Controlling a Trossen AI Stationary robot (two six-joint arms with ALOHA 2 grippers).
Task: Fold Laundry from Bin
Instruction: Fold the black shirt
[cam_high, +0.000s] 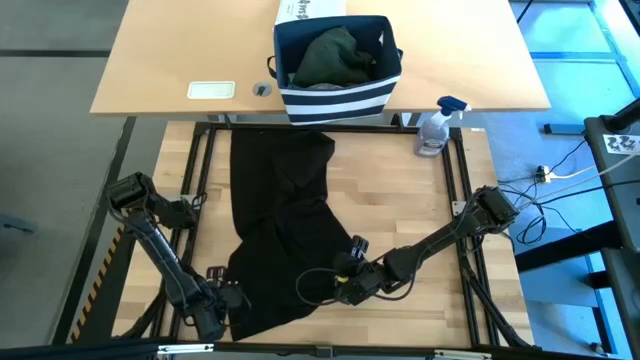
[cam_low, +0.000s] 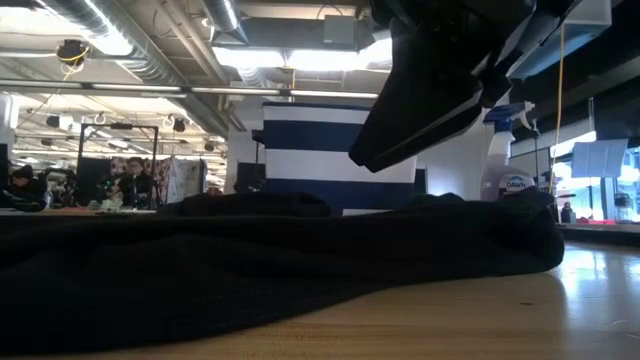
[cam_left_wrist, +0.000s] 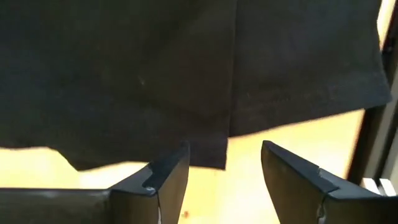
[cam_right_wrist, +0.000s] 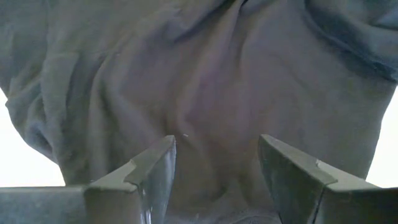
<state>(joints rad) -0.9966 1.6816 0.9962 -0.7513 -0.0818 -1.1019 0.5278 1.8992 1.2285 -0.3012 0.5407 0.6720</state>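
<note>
— Left claw (cam_left_wrist: 225, 177) spread apart, empty, just short of black garment (cam_high: 275, 230) hem on worktop (cam_high: 400, 210). Right claw (cam_right_wrist: 216, 171)?

— Parted over dark folds, grip unclear. Overhead only: green laundry (cam_high: 335, 57) inside bin (cam_high: 335, 98), well beyond.

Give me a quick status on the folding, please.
Left gripper open at black garment's near edge. Right gripper open over it. Dark green laundry in bin. Nothing blocking.

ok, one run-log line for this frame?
stage: flattening black garment on table | left hand: open at near hem | right hand: open over cloth | bin: dark green laundry inside
</note>
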